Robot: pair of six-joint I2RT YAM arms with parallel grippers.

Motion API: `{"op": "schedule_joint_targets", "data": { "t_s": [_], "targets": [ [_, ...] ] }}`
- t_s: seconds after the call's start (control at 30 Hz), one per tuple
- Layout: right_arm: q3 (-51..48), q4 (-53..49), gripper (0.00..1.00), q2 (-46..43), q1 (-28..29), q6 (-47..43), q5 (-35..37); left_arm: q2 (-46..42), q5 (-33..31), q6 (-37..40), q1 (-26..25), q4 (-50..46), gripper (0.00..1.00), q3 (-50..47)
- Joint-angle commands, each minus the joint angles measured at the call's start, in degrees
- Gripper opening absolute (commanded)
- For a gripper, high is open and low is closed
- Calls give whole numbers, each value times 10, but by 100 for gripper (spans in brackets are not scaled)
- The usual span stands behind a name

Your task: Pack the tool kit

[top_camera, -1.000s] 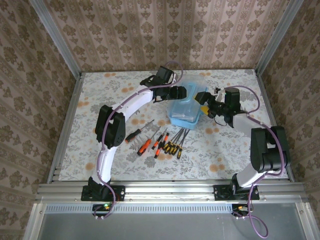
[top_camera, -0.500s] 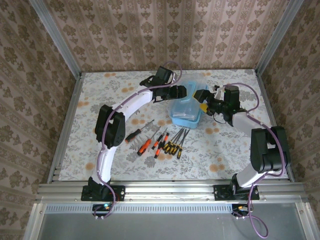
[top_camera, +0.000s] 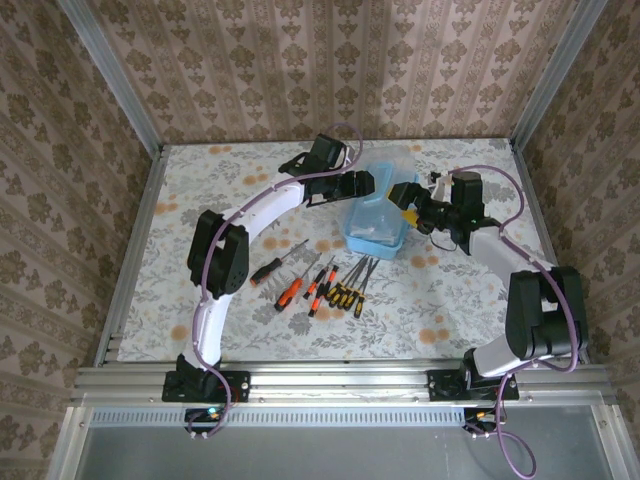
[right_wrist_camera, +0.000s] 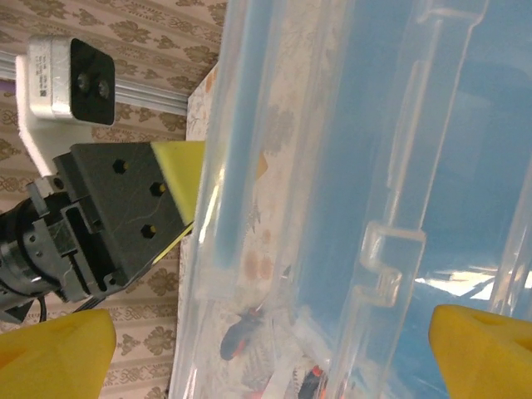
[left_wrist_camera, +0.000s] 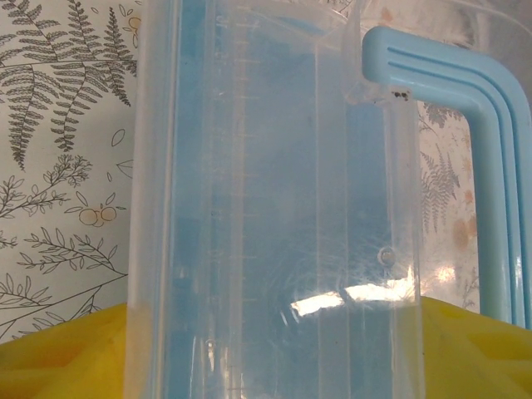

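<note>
The tool kit case [top_camera: 378,222], clear plastic with a light blue base, stands mid-table with its lid raised. My left gripper [top_camera: 362,183] meets the case's far left edge. In the left wrist view the clear lid [left_wrist_camera: 274,208] spans the whole gap between the yellow fingertips, so the left gripper [left_wrist_camera: 274,357] is shut on it. My right gripper [top_camera: 405,195] stands open at the case's right side, and the clear wall [right_wrist_camera: 349,166] passes between its wide-apart yellow tips [right_wrist_camera: 274,353]. Several screwdrivers [top_camera: 330,285] lie loose in front of the case.
A black-and-red screwdriver [top_camera: 268,268] lies furthest left of the row, with orange-handled ones [top_camera: 290,292] beside it. The blue handle [left_wrist_camera: 490,166] of the case runs down the right of the left wrist view. Aluminium rails edge the table.
The case's lid has tipped up more steeply. My right arm has swung its elbow outward to the right, and its gripper has moved slightly further from me along the case. The left arm holds still.
</note>
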Motion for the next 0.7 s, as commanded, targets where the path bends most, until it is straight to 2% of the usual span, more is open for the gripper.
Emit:
{"op": "schedule_joint_targets", "data": {
  "t_s": [0.0,0.27,0.37,0.47,0.53,0.67],
  "targets": [
    [22,-28,99,-23,2,-20,5,-14,23,-31,-1,1,56,-13],
    [35,50,98,11,3,41,-42,-16,35,-34,-1,12,59,-14],
    [37,62,98,14,3,50,-46,-21,38,-19,-1,8,66,-18],
    [39,65,98,15,3,52,-46,-26,45,-2,4,-9,83,-13],
    [41,69,98,17,3,57,-48,-30,51,15,6,-24,99,-7],
    [45,68,98,21,4,59,-46,-43,36,57,9,-68,100,12]
  ]
}}
